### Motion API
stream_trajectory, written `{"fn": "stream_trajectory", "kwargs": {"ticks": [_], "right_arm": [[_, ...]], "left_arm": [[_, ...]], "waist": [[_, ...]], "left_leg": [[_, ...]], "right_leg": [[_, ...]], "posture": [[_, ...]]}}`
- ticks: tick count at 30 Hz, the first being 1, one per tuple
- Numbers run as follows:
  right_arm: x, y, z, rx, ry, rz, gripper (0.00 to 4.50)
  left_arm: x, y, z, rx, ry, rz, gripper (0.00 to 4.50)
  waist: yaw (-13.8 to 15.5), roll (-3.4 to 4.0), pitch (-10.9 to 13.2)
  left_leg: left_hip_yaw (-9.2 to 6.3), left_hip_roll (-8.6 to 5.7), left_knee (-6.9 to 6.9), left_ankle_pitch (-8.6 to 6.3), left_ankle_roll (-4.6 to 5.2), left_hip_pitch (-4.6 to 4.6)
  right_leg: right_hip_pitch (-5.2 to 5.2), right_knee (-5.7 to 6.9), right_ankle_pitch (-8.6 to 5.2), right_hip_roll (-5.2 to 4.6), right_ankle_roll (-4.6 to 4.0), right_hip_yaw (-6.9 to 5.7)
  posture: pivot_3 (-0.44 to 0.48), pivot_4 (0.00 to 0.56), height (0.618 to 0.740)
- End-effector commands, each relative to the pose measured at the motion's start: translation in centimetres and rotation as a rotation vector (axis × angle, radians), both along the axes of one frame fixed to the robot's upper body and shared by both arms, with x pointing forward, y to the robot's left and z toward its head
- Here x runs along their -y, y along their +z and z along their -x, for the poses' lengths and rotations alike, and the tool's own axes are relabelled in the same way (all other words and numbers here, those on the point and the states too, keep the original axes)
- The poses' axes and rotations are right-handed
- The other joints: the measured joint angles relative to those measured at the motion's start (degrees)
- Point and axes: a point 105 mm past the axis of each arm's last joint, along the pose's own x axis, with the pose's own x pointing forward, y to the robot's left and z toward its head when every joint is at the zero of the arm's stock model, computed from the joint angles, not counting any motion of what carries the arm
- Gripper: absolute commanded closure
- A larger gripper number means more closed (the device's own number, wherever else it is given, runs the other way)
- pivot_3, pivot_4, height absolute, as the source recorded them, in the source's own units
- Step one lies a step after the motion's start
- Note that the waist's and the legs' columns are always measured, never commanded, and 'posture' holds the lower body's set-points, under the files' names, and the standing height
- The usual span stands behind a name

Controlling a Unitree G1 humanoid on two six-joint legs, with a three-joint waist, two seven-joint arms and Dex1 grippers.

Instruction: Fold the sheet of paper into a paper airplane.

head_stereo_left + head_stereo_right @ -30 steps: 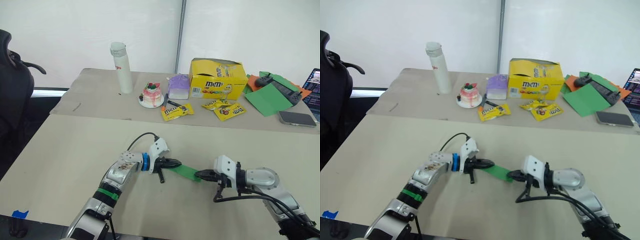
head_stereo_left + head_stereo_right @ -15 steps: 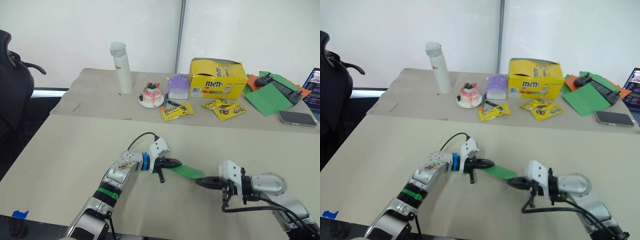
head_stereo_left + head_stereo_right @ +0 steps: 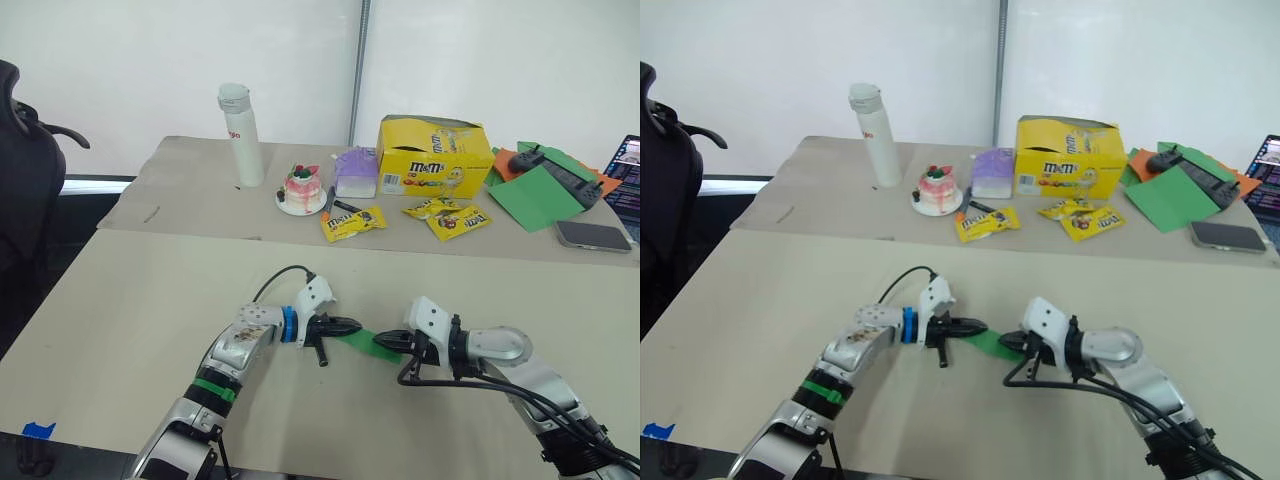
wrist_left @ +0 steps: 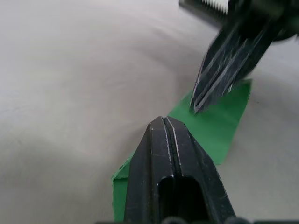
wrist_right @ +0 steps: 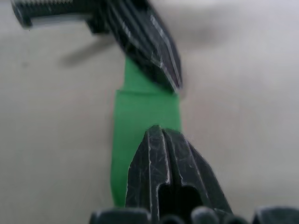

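The sheet of paper (image 3: 365, 341) lies on the near table as a narrow green strip, folded lengthwise. My left gripper (image 3: 352, 325) is shut, its tips resting on the strip's left end (image 4: 219, 126). My right gripper (image 3: 385, 341) is shut too, its tips lying on the strip's right part (image 5: 140, 109) and pointing at the left gripper. The two grippers' tips are a short way apart, with bare green paper between them. The paper lies under both pairs of fingers, not between them.
On the far table stand a white bottle (image 3: 242, 135), a small cake (image 3: 302, 190), a purple box (image 3: 357, 172), a yellow candy box (image 3: 432, 157) and candy packets (image 3: 354, 222). A green sheet on orange paper (image 3: 540, 195) and a phone (image 3: 594, 236) lie far right. A black chair (image 3: 25, 180) is at left.
My right gripper slid left along the paper toward the left gripper. The left gripper has stayed in place.
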Motion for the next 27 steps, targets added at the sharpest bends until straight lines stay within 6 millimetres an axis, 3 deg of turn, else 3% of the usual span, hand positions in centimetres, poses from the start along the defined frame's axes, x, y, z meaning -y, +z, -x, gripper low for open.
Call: {"fn": "stream_trajectory", "kwargs": {"ticks": [1, 5, 8, 12, 20, 24, 27], "right_arm": [[0.3, -1.9, 0.8, -0.064, -0.022, 0.042, 4.46], [0.3, -2.2, 0.9, -0.077, -0.029, 0.028, 4.46], [0.5, -1.3, 0.7, -0.058, -0.023, 0.010, 4.46], [0.2, 2.0, 0.1, -0.005, -0.016, -0.082, 4.46], [-1.0, 9.1, 0.6, 0.042, 0.135, -0.237, 4.46], [-2.3, 9.5, 2.5, -0.020, 0.235, -0.172, 4.46], [-2.1, 7.5, 2.0, -0.023, 0.198, -0.044, 4.46]], "left_arm": [[-1.7, -1.6, 0.2, -0.106, 0.074, -0.006, 4.50], [-3.6, -0.7, 0.0, -0.104, 0.112, 0.015, 4.50], [-5.8, 0.7, -1.5, -0.046, 0.181, 0.003, 4.50], [-6.8, 3.0, -1.9, 0.025, 0.175, 0.004, 4.50], [-6.9, 6.5, 0.8, 0.057, 0.038, 0.015, 4.50], [-7.6, 7.1, 2.2, 0.055, 0.004, -0.028, 4.50], [-7.7, 7.3, 3.0, 0.049, -0.007, -0.038, 4.50]], "waist": [[-0.24, -0.01, -0.01], [-1.01, -0.01, -0.01], [-1.40, 0.00, -0.02], [-1.29, -0.05, 0.10], [-1.04, -0.01, 0.31], [-1.16, 0.03, 0.34], [-1.17, 0.02, 0.35]], "left_leg": [[0.00, 0.01, 0.00, 0.00, 0.00, 0.02], [-0.01, 0.08, -0.01, 0.00, 0.00, 0.05], [-0.02, 0.13, -0.05, 0.00, 0.00, 0.11], [-0.03, 0.13, -0.05, 0.00, 0.00, 0.07], [-0.04, 0.11, -0.07, 0.00, -0.01, -0.24], [-0.07, 0.21, -0.20, 0.00, -0.01, -0.20], [-0.07, 0.23, -0.21, 0.00, -0.01, -0.23]], "right_leg": [[0.02, 0.01, 0.00, 0.01, 0.00, 0.00], [0.01, 0.06, -0.01, 0.07, -0.01, 0.00], [0.01, 0.10, -0.02, 0.13, -0.03, -0.01], [-0.06, 0.14, -0.02, 0.11, -0.04, -0.01], [-0.33, 0.09, 0.01, -0.03, -0.05, 0.00], [-0.36, 0.08, -0.01, 0.00, -0.09, -0.01], [-0.44, 0.11, -0.03, -0.03, -0.12, 0.00]], "posture": [[0.000, 0.150, 0.740], [0.000, 0.150, 0.740], [0.000, 0.150, 0.740], [0.000, 0.150, 0.740], [0.000, 0.150, 0.740], [0.000, 0.150, 0.740], [0.000, 0.150, 0.740]]}}
